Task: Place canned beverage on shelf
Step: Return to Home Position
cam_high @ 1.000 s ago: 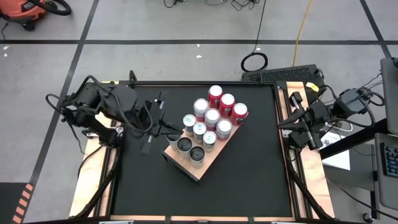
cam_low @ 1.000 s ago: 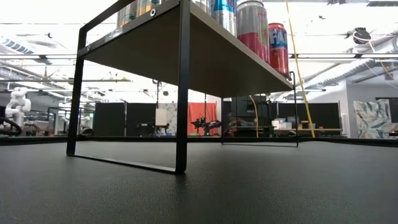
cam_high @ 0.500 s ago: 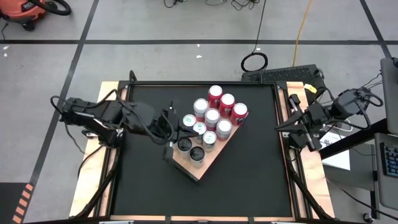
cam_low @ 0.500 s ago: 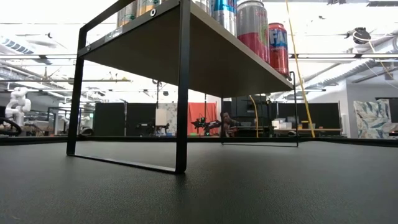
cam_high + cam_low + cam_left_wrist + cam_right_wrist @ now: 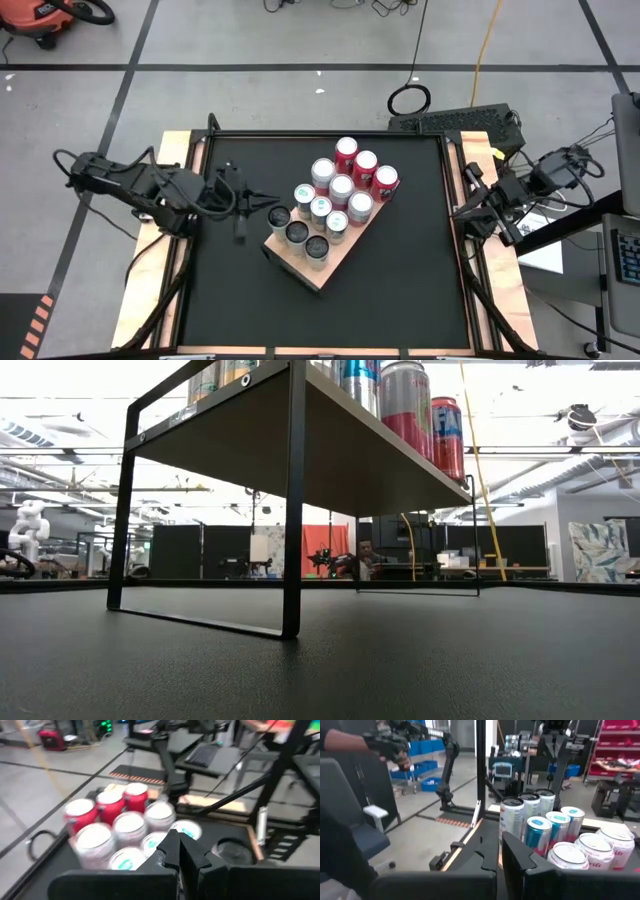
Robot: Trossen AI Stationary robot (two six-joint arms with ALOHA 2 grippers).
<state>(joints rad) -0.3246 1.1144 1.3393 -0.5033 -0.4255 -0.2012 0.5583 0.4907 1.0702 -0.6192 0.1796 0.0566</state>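
Observation:
The shelf [image 5: 305, 268] is a tan wooden board on a black metal frame [image 5: 293, 500], standing in the middle of the black table. Several cans stand upright on it: red ones [image 5: 365, 163] at the far end, silver and teal-topped ones [image 5: 320, 208] in the middle, and three dark-topped ones [image 5: 297, 233] at the near left end. My left gripper [image 5: 272, 200] is shut and empty just left of the shelf, next to the dark-topped can [image 5: 279, 216]; the cans also show in the left wrist view [image 5: 130, 825]. My right gripper [image 5: 460, 212] waits shut at the table's right edge.
The black tabletop [image 5: 400, 290] lies bare to the near and right sides of the shelf. The shelf's legs leave open room beneath the board [image 5: 350, 455]. A person's arm [image 5: 385, 745] shows in the room beyond the table.
My left gripper reached toward the shelf's near left cans, then drew back toward the table's left edge. The cans and the shelf have stayed where they were.

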